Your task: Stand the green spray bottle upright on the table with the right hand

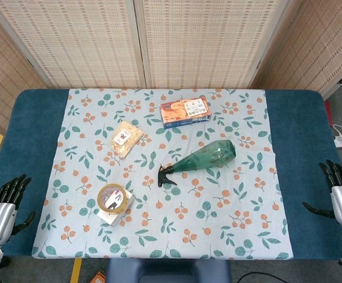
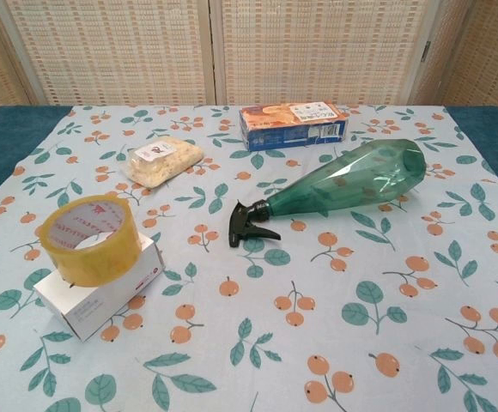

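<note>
Right hand: the right hand (image 1: 341, 191) sits at the right edge of the table in the head view, over the blue surface, fingers spread apart and pointing away from the robot, holding nothing. It does not show in the chest view.
Left hand: the left hand (image 1: 5, 203) sits at the left edge of the table, fingers apart and likewise empty, well away from everything on the cloth.
Green spray bottle: the green spray bottle (image 2: 345, 181) lies on its side near the middle of the tablecloth, well apart from both hands. Its black trigger head (image 2: 247, 225) points toward the near left; its wide base points toward the far right.
Tablecloth: a pale floral tablecloth (image 2: 403, 343) with orange fruit and green leaves covers the centre of the blue table (image 1: 303, 124).
Orange and blue box: the orange and blue box (image 2: 293, 124) lies flat beyond the bottle, close to the far edge of the cloth.
Snack packet: a clear snack packet (image 2: 161, 160) lies to the left of that box.
Tape roll: a yellowish tape roll (image 2: 88, 239) rests on top of a small white box (image 2: 103, 292) at the near left of the cloth.
</note>
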Controlling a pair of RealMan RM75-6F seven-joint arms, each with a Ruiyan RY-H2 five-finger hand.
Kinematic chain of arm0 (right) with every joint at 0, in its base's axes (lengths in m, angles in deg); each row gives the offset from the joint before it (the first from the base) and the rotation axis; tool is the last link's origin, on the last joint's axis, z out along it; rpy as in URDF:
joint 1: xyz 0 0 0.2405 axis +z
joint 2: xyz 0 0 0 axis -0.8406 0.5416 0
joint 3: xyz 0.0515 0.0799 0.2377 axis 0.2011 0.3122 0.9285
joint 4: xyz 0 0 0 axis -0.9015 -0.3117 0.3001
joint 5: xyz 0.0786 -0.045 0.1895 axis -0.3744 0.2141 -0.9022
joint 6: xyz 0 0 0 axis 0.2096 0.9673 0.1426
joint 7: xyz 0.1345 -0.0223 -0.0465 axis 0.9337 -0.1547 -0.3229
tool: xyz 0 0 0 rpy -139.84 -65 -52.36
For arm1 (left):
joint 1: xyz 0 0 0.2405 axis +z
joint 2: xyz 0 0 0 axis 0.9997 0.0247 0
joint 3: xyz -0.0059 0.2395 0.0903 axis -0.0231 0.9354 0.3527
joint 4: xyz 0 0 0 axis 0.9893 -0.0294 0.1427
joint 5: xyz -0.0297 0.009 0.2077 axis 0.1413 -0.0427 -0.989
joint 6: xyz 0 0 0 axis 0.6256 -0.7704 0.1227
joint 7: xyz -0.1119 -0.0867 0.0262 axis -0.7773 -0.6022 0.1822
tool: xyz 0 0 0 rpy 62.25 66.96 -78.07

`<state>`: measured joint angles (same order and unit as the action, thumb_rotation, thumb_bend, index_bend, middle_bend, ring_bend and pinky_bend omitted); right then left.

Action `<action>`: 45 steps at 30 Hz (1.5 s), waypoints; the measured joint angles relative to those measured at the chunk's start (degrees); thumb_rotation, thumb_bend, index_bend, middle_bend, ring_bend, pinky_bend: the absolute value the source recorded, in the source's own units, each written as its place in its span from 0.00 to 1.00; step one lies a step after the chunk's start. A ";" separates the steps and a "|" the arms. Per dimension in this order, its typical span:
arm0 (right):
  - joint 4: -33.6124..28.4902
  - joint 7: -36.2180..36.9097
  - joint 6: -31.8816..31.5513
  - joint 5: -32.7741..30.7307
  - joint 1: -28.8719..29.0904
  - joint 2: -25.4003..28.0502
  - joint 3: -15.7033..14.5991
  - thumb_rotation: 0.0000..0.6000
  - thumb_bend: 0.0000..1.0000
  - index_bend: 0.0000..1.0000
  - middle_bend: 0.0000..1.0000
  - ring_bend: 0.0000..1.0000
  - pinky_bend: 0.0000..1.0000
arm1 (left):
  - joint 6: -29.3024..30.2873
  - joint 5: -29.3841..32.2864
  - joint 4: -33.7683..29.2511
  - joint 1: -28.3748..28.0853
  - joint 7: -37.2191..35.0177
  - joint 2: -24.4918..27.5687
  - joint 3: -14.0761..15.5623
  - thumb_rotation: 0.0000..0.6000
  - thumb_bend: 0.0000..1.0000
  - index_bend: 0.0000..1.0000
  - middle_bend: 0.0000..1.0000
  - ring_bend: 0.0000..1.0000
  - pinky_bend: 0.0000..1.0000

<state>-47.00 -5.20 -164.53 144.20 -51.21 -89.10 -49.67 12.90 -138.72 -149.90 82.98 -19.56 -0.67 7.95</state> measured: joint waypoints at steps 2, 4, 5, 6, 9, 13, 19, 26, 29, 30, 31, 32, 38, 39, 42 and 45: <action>0.08 -0.11 0.24 0.06 0.05 -0.07 -0.06 1.00 0.00 0.03 0.00 0.00 0.00 | -0.02 -0.09 0.03 -0.01 -0.06 0.01 0.04 1.00 0.28 0.00 0.00 0.00 0.08; 0.05 -0.19 0.34 -0.01 0.06 -0.08 -0.04 1.00 0.00 0.03 0.00 0.00 0.00 | -0.08 -0.17 0.06 -0.01 -0.13 0.05 0.13 1.00 0.28 0.00 0.00 0.00 0.08; 0.01 -0.24 0.37 -0.09 0.05 -0.08 0.01 1.00 0.00 0.03 0.00 0.00 0.00 | -0.08 -0.21 0.05 -0.01 -0.19 0.08 0.14 1.00 0.28 0.00 0.00 0.00 0.08; -0.04 -0.25 0.37 -0.12 0.04 -0.10 0.05 1.00 0.00 0.03 0.00 0.00 0.00 | -0.08 -0.22 0.02 -0.01 -0.28 0.10 0.14 1.00 0.28 0.00 0.00 0.00 0.08; -0.11 -0.32 0.17 0.03 0.02 -0.23 0.09 1.00 0.00 0.03 0.00 0.00 0.00 | -0.04 -0.25 0.12 -0.02 -0.92 0.13 0.12 1.00 0.28 0.00 0.00 0.00 0.08; -0.06 -1.38 0.10 0.24 0.24 -0.48 0.22 1.00 0.00 0.03 0.00 0.00 0.00 | -0.37 -0.41 0.56 -0.18 -1.47 0.17 0.22 1.00 0.28 0.00 0.00 0.00 0.08; -0.45 -3.47 2.81 1.01 3.60 0.24 1.40 1.00 0.00 0.01 0.00 0.00 0.00 | -0.91 -0.45 -0.07 -0.30 -1.72 0.39 0.48 1.00 0.28 0.00 0.00 0.00 0.08; -5.80 -8.76 10.36 3.35 14.84 3.90 5.98 1.00 0.00 0.04 0.04 0.00 0.04 | -1.42 -0.80 -0.90 -0.39 -1.43 0.85 0.91 1.00 0.28 0.00 0.00 0.00 0.08; -10.15 -14.90 14.43 2.90 19.80 5.12 8.18 1.00 0.00 0.07 0.05 0.00 0.05 | -2.05 -0.44 -1.08 -0.58 -1.96 1.13 0.93 1.00 0.28 0.00 0.00 0.00 0.08; -11.47 -17.17 15.76 2.39 20.92 5.39 8.81 1.00 0.00 0.08 0.05 0.00 0.05 | -2.19 -0.37 -1.09 -0.61 -2.14 1.20 0.94 1.00 0.28 0.00 0.00 0.00 0.08; -12.72 -19.62 17.07 1.67 21.98 5.60 9.40 1.00 0.00 0.08 0.06 0.00 0.05 | -2.36 -0.26 -1.09 -0.64 -2.41 1.29 0.96 1.00 0.28 0.00 0.00 0.00 0.08; -14.25 -23.16 18.76 0.39 23.53 5.79 10.13 1.00 0.00 0.08 0.06 0.00 0.05 | -2.52 -0.15 -1.10 -0.67 -2.66 1.35 0.98 1.00 0.28 0.00 0.00 0.00 0.08; -20.17 -43.80 26.07 -12.01 32.73 5.00 12.12 1.00 0.00 0.12 0.12 0.00 0.06 | -3.97 0.63 -1.41 -1.02 -4.13 1.92 1.05 1.00 0.28 0.00 0.00 0.00 0.09; -20.76 -47.02 26.78 -14.48 34.29 4.60 12.13 1.00 0.00 0.13 0.13 0.00 0.06 | -3.97 0.67 -1.44 -1.04 -4.33 1.98 1.01 1.00 0.28 0.00 0.00 0.00 0.09; -22.30 -56.78 28.33 -23.28 39.68 2.61 11.73 1.00 0.00 0.13 0.14 0.00 0.07 | -4.02 0.74 -1.50 -1.09 -4.98 2.11 0.96 1.00 0.28 0.00 0.00 0.00 0.09; -23.16 -62.85 28.66 -31.13 45.12 -0.67 10.79 1.00 0.00 0.13 0.15 0.00 0.08 | -4.17 0.60 -1.49 -1.19 -5.38 2.21 1.03 1.00 0.28 0.00 0.00 0.00 0.09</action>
<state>-70.15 -68.05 -135.88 113.08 -6.09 -89.78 -38.88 8.73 -138.12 -151.39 81.79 -24.94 1.55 8.98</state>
